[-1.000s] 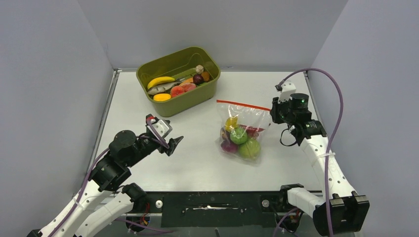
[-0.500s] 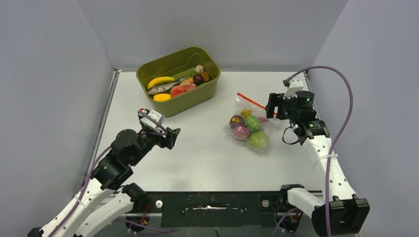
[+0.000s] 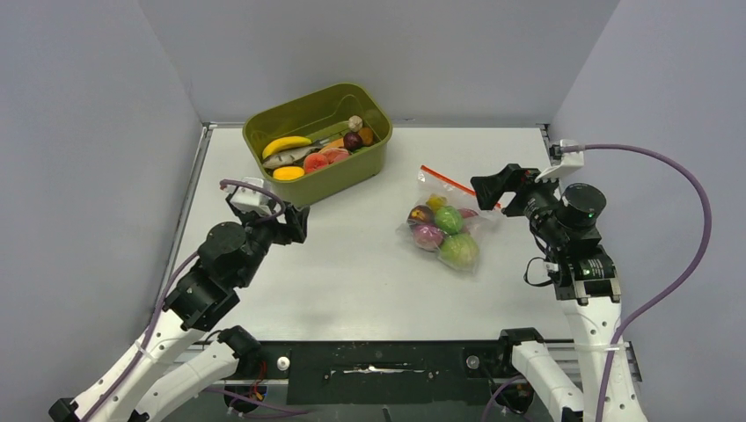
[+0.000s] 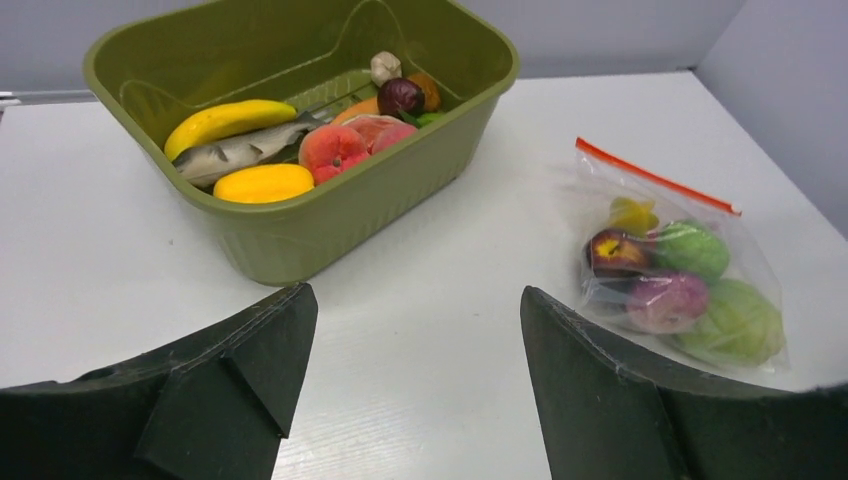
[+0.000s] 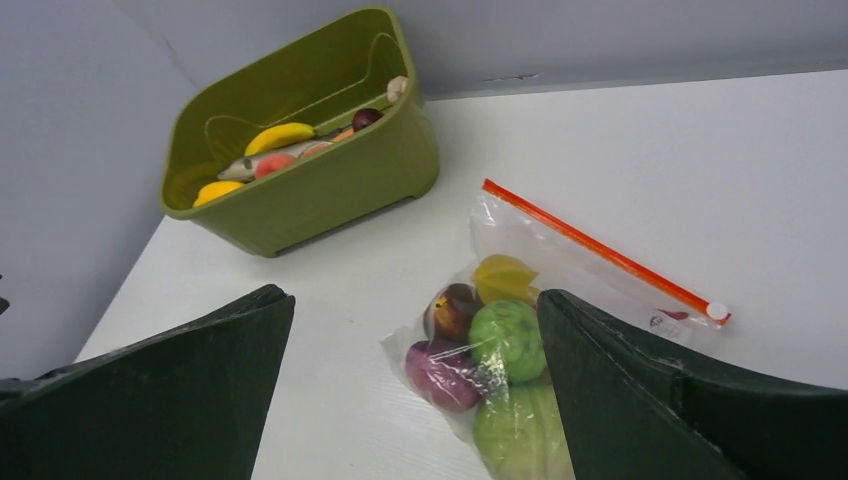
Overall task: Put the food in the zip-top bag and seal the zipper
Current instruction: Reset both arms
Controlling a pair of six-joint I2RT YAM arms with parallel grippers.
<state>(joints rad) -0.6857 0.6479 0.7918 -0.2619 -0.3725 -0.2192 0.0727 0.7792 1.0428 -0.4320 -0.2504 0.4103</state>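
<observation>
Zip-top bag (image 5: 545, 243) carries red print (image 5: 665, 322), too blurred to read; left hand (image 4: 415, 300) and right hand (image 5: 415, 300) gape, empty.

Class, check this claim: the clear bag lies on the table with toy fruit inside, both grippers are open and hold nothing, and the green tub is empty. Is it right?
One thing is wrong: the green tub is not empty. The left wrist view shows a banana, a fish and other toy food in it. The rest holds.

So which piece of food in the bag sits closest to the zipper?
The yellow piece, right under the zipper; the green pieces and purple pieces lie deeper in.
</observation>
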